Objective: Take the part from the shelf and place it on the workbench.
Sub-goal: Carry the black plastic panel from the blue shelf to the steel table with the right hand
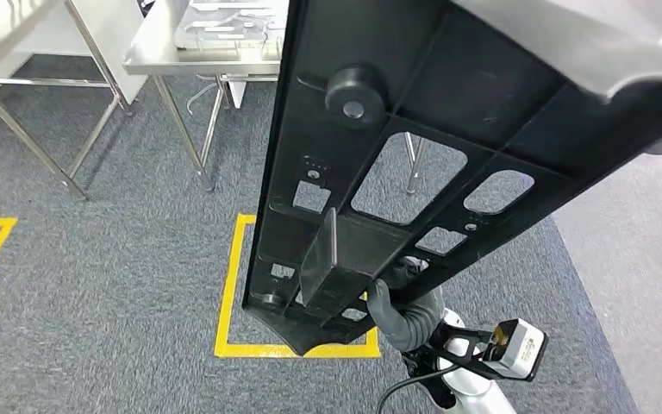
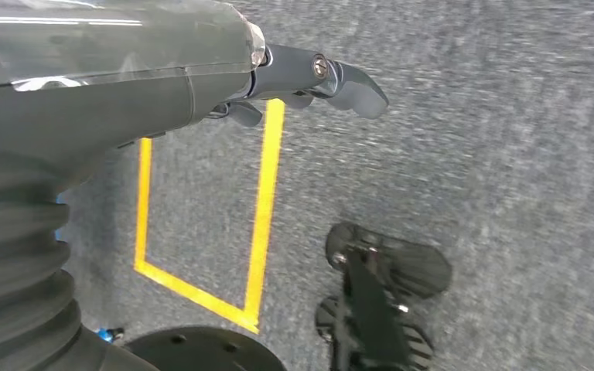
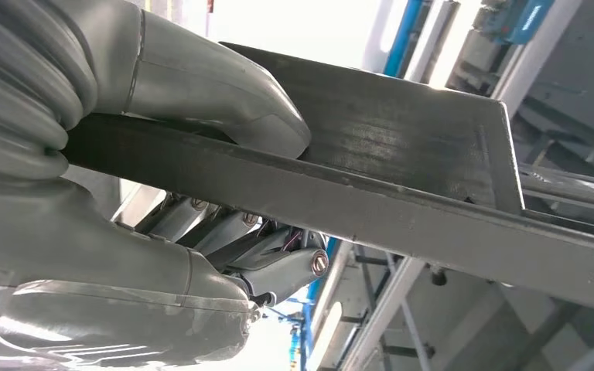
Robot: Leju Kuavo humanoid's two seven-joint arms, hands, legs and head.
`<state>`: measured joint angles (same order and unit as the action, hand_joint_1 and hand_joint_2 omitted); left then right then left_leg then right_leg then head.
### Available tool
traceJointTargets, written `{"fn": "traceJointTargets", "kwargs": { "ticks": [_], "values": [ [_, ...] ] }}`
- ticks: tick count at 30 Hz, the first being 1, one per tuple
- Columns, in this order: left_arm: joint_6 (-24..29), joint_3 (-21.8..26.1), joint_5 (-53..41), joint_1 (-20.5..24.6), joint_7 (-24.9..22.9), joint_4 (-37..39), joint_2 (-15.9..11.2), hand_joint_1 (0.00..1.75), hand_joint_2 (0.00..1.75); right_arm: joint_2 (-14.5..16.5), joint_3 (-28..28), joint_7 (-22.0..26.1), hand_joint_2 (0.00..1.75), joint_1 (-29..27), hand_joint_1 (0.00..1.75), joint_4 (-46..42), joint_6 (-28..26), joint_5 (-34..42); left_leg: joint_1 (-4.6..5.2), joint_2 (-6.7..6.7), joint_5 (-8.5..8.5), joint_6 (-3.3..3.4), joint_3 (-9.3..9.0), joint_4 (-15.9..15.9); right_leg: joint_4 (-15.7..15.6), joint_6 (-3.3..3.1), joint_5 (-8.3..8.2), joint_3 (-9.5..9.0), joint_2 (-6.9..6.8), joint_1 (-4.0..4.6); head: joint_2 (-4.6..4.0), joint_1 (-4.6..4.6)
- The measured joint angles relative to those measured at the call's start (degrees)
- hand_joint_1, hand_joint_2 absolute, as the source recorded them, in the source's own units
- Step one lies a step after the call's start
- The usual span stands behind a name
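head view: black part [image 1: 414, 121] up close to the camera, my right hand [image 1: 405, 306] gripping its near lower edge
right hand: thumb on top, fingers [image 3: 278, 267] under the rail, clamped on the part
left hand [image 2: 309, 81]: holds nothing, fingers apart, hanging over the carpet
step: carrying, I judge; placing not yet done
next: needs a walk to the steel workbench [image 1: 159, 52], far left
edges: bench legs [image 1: 181, 129] close to the part's long side
room: carpet [image 1: 95, 285] on the left looks free for turning
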<state>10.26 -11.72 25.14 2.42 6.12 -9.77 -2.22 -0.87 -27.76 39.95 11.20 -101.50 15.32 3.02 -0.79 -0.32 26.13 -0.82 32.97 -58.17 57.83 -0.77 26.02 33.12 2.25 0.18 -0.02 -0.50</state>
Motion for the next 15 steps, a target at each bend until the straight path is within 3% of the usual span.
{"fn": "traceJointTargets", "kwargs": {
  "ticks": [2,4,5,7,8,9,10,11,13,15],
  "values": [
    [0.0,0.0,-0.1,0.1,0.1,0.0,0.0,0.0,1.75,0.0,0.0,0.0,1.75,0.0,1.75,0.0,0.0,0.0,0.08,0.01,0.05,0.63,-0.15,0.4,0.0,0.63,0.05,0.1,0.09,0.0,0.0,0.0],
    [0.0,0.0,-0.1,0.1,0.1,0.0,0.0,0.0,1.75,0.0,0.1,0.0,1.75,0.1,1.75,-0.1,0.0,0.0,-0.12,0.2,-0.17,1.25,-0.46,0.9,1.5,1.22,1.15,0.64,-0.44,-0.03,0.0,0.01],
    [0.1,0.0,0.0,0.1,0.1,0.0,0.0,0.0,1.75,0.0,0.2,0.0,1.75,0.2,1.75,-0.1,0.0,0.0,-0.24,0.32,-0.26,1.52,-0.61,1.1,3.8,1.48,2.51,1.68,-0.83,-0.06,0.0,0.01],
    [0.1,0.0,0.0,0.1,0.1,0.0,0.0,0.0,1.75,0.0,0.3,0.0,1.75,0.2,1.75,-0.1,0.0,0.1,-0.21,0.51,-0.2,1.83,-0.66,1.2,11.3,1.88,6.05,5.42,-1.45,-0.35,0.0,0.01],
    [0.2,0.0,0.1,0.1,0.1,0.0,0.0,0.0,1.75,0.0,0.3,0.0,1.75,0.2,1.75,-0.1,0.1,0.1,-0.19,0.59,-0.14,1.87,-0.68,1.2,14.8,2.05,7.16,7.28,-1.53,-0.51,0.0,0.01],
    [0.2,0.0,0.1,0.0,0.1,0.0,0.0,0.0,1.75,0.0,0.3,0.0,1.75,0.1,1.75,-0.1,0.1,0.1,-0.19,0.66,-0.07,1.87,-0.73,1.1,16.6,2.19,7.25,8.39,-1.57,-0.67,0.0,0.01],
    [0.2,0.0,0.1,0.0,0.0,0.0,0.0,0.0,1.75,0.0,0.3,0.0,1.75,0.1,1.75,-0.1,0.1,0.1,-0.2,0.7,0.03,1.8,-0.83,1.1,16.1,2.29,6.18,8.34,-1.65,-0.83,0.0,0.0],
    [0.2,0.0,0.2,0.0,0.0,0.0,0.0,0.0,1.75,0.0,0.3,0.0,1.75,0.1,1.75,-0.1,0.1,0.1,-0.21,0.72,0.17,1.67,-1.02,1.1,13.2,2.32,4.2,7.09,-1.81,-0.97,0.0,0.0],
    [0.2,0.0,0.2,0.0,0.0,0.0,0.0,0.0,1.75,0.0,0.3,0.0,1.75,0.3,1.75,-0.1,0.1,0.1,-0.16,0.74,0.56,1.2,-1.46,1.1,4.9,2.16,0.44,3.05,-2.4,-0.98,0.0,0.01],
    [0.2,0.0,0.4,0.1,0.0,0.0,0.0,0.0,1.75,0.1,0.3,0.0,1.75,0.5,1.75,-0.1,0.1,0.2,0.0,0.8,0.97,0.53,-1.66,1.0,0.5,1.63,-0.52,0.97,-2.65,-0.71,0.0,0.01]
  ]
}}
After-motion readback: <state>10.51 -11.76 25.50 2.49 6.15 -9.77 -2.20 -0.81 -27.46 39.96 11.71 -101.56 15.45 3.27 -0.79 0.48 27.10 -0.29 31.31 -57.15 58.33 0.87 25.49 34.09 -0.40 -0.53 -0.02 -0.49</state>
